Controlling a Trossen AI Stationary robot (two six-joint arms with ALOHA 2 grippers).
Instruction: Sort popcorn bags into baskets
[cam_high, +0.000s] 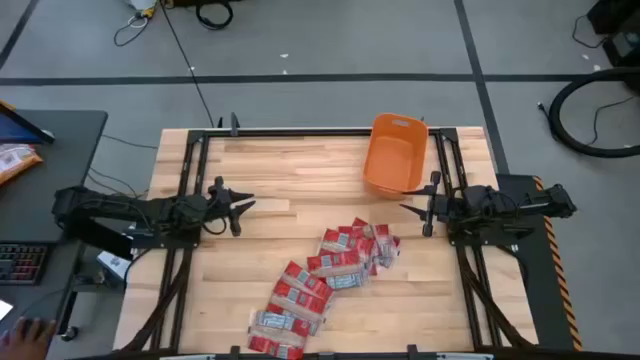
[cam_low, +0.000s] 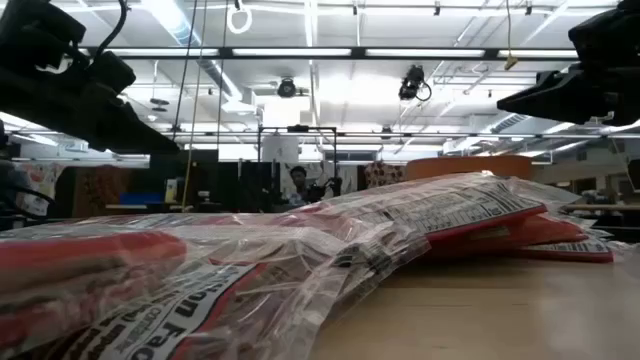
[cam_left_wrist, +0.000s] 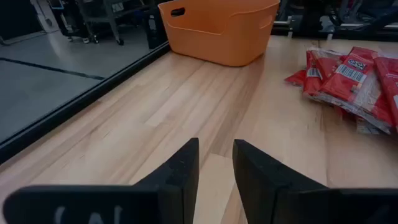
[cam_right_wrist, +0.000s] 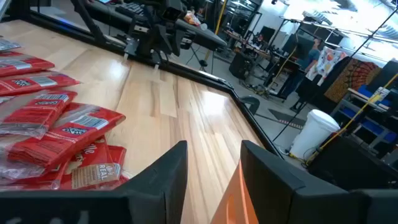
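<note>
Popcorn bags (cam_high: 325, 275) unsorted; both grippers empty, jaws apart.

Bag pile runs diagonally from the table's near edge toward its centre; basket (cam_high: 396, 153) sits at the far edge, right of centre. Right gripper (cam_high: 412, 208) is nearer both pile and basket; left gripper (cam_high: 245, 207) hovers left of centre. Left wrist view alone shows the basket's handle slot (cam_left_wrist: 178, 12).

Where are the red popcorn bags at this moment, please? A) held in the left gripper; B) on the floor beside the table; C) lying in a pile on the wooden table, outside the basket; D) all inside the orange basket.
C: the popcorn bags lie spread in a pile on the table, while the orange basket near the far edge shows no bags inside.
</note>
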